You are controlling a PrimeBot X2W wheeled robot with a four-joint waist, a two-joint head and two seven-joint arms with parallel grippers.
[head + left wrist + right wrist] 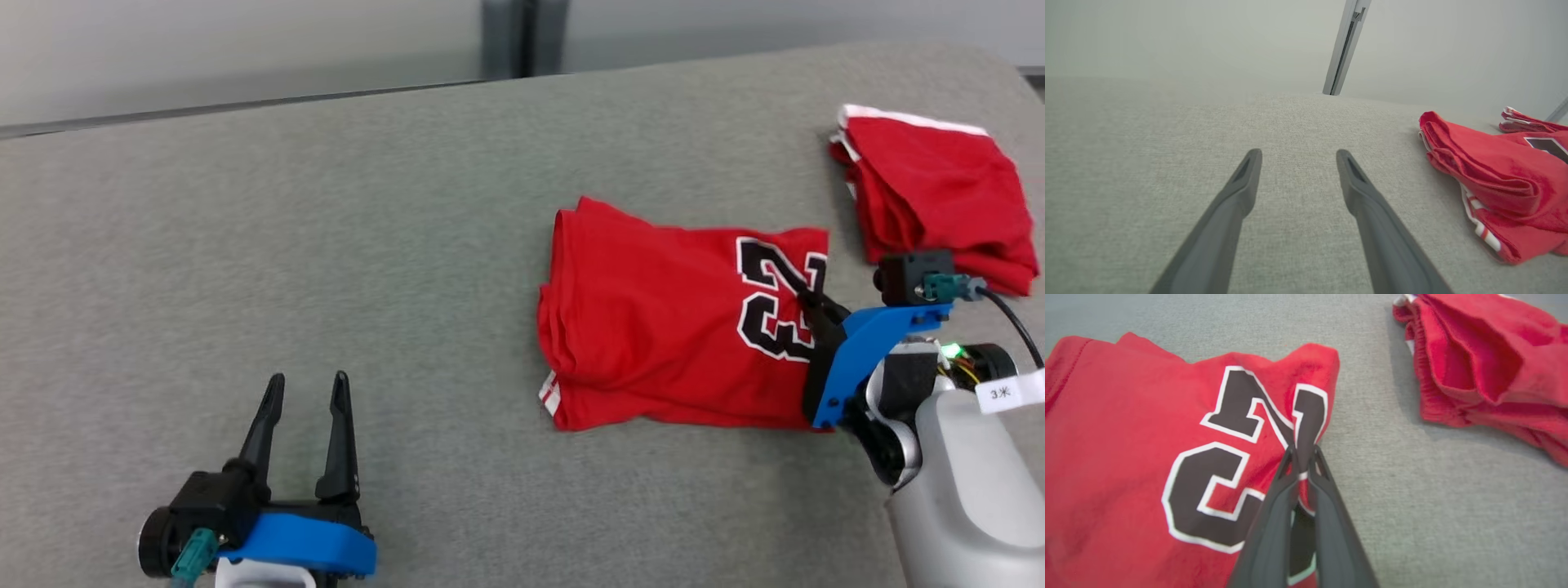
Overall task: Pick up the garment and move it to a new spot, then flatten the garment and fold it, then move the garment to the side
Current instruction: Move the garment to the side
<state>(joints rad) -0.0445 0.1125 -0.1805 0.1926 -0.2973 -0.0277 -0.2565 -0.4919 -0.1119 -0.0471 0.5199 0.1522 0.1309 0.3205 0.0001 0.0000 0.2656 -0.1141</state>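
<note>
On the grey fabric surface, right of centre: folded red jersey with black numerals, lying flat. Right gripper pinched tight on its right edge, at the numeral. Left gripper spread wide, holding nothing, well apart from it. Second folded red garment near, farther right.

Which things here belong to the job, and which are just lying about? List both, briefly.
In the job:
- red numbered jersey, folded
- right gripper, shut on the jersey's edge
- left gripper, open, apart from the jersey

Lying about:
- other red garment, apart at the far right
- grey surface under everything
</note>
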